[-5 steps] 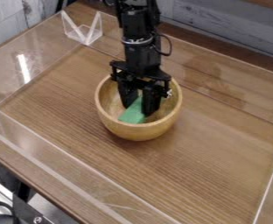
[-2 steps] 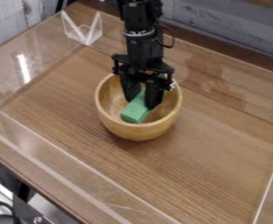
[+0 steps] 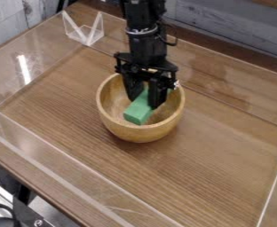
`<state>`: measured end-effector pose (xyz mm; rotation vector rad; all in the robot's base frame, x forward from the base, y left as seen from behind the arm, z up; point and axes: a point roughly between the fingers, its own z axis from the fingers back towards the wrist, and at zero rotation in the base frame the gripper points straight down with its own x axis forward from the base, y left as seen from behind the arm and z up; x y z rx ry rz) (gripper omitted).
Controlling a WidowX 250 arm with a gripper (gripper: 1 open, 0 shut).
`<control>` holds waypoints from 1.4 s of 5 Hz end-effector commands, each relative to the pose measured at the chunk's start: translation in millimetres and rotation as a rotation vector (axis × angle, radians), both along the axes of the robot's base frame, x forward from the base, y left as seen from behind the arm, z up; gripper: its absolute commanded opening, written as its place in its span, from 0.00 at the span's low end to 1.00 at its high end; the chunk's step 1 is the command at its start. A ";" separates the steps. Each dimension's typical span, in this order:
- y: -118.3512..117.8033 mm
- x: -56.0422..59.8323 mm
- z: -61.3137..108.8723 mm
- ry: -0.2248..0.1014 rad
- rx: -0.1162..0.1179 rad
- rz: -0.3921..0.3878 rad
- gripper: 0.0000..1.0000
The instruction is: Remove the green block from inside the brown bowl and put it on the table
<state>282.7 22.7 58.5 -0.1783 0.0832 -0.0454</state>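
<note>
Gripper (image 3: 146, 90) clamped on green block (image 3: 138, 110), block's lower end w/in brown bowl (image 3: 114, 119); grasp done, lift-out and placement on table (image 3: 212, 168) remain.

One camera — raised, near, angled down across the table (image 3: 224, 168).

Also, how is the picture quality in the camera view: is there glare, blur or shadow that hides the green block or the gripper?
Camera view: low resolution and slightly soft; pale glare streaks lie on the table and its clear walls; the green block shows bright and clear inside the brown bowl; the dark gripper blends into itself, so its fingertips are hard to separate.
</note>
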 end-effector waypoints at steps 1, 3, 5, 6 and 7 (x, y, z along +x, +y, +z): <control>-1.3 14.0 28.1 -0.104 0.010 -0.005 0.00; -10.1 12.9 36.3 -0.114 0.005 -0.018 0.00; -34.8 7.3 41.5 -0.120 0.001 -0.066 0.00; -46.5 4.2 43.3 -0.120 -0.003 -0.082 0.00; -63.1 0.0 42.6 -0.121 -0.008 -0.107 0.00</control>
